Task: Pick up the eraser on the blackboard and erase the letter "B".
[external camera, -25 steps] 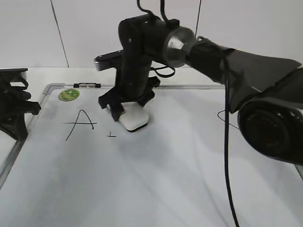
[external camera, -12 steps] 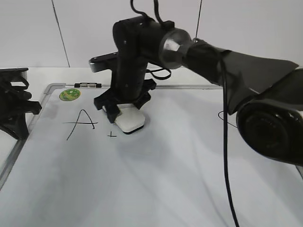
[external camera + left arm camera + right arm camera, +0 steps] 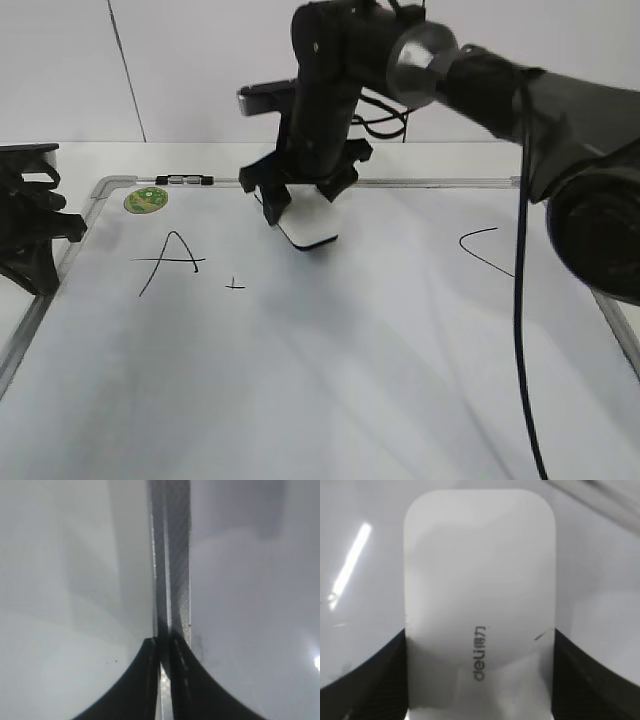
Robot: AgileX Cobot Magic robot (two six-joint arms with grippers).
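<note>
The right hand (image 3: 305,205) is clenched on the eraser (image 3: 309,230), its two black fingers pressing the long sides of the white block, as the right wrist view shows with the block (image 3: 480,625) filling the frame between the finger pads and the grey printed brand mark on its top face. In the exterior view the eraser sits in the upper middle of the blackboard (image 3: 330,370), tilted so that its near corner points down toward the white surface; whether the thin dark underside touches the surface cannot be told. To its left the handwritten "A" (image 3: 170,260) stands in black marker, and just right of that letter, below and left of the eraser, a small cross-shaped stroke (image 3: 235,285) is what shows of the letter "B". Near the right edge of the board a curved open stroke (image 3: 485,250) is just left of the arm's black cable (image 3: 520,300). A round green magnet (image 3: 146,199) lies at the upper left corner of the board, just beside a small dark clip (image 3: 185,181) on the grey frame. The left hand (image 3: 30,235) rests at the far left, over the board's left edge; in the left wrist view its black fingers (image 3: 145,685) lie nearly together with only a thin slit between them, holding nothing, above the grey frame strip (image 3: 172,555)
</note>
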